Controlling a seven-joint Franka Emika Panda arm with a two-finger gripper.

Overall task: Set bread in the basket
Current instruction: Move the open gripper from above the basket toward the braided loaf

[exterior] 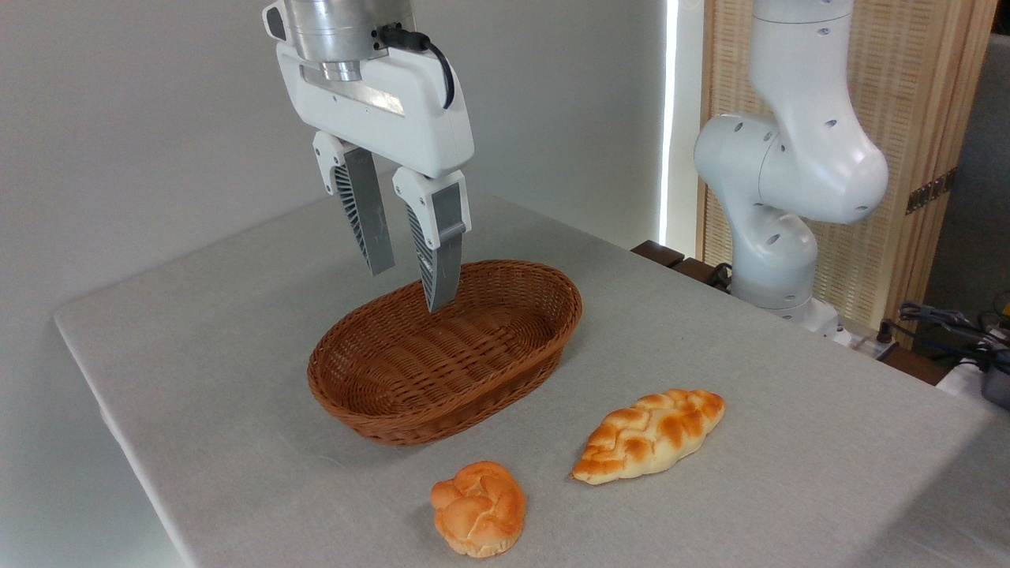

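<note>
Our hand [410, 288] is hanging released above the basket [505, 379]; we should be crossing to the bread [649, 434] and gripping across its middle.

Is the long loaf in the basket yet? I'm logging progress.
No, the long loaf lies on the table to the right of the basket, which holds nothing.

Single fixed view, raised, angled down across table [197, 410], fairly near
</note>
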